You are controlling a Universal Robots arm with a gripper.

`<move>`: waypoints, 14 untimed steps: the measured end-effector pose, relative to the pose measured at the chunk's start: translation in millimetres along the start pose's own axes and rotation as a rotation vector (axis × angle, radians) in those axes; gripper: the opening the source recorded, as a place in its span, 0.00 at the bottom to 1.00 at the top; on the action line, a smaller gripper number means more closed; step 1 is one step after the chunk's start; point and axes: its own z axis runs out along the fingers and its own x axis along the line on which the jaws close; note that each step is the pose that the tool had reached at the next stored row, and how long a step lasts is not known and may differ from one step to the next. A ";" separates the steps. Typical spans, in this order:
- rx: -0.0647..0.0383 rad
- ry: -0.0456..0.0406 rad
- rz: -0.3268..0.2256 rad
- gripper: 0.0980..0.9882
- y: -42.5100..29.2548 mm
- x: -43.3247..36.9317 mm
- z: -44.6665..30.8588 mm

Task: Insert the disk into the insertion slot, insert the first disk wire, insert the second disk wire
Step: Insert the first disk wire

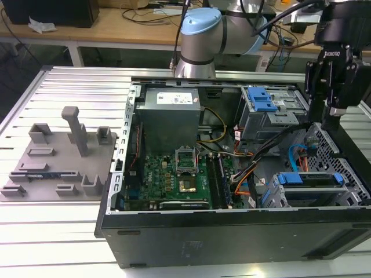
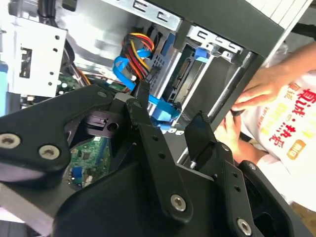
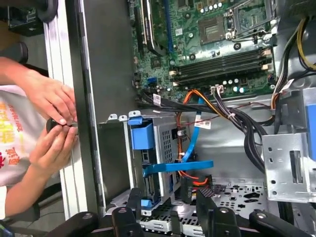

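Disk (image 1: pixel 310 180): seated in the insertion slot (image 1: pixel 271 196), at the corner of the computer case (image 1: pixel 232 234) on the exterior view's right. End effector (image 1: pixel 331 123): held above that corner, fingers spread, nothing gripped. Blue cable (image 3: pixel 192 136): hung beside the slot.

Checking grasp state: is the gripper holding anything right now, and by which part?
Nothing is held: the gripper has its jaws open and empty.

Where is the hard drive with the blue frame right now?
In the exterior view, the hard drive sits inside the low grey drive bay at the near corner of the computer case on the exterior view's right, below the gripper.
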 end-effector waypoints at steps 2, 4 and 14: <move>0.000 0.0006 0.000 0.52 -2.0 -2.0 3.5; 0.000 0.0008 0.000 0.52 -3.3 -4.5 8.2; 0.005 0.0095 0.001 0.35 0.0 -13.4 25.0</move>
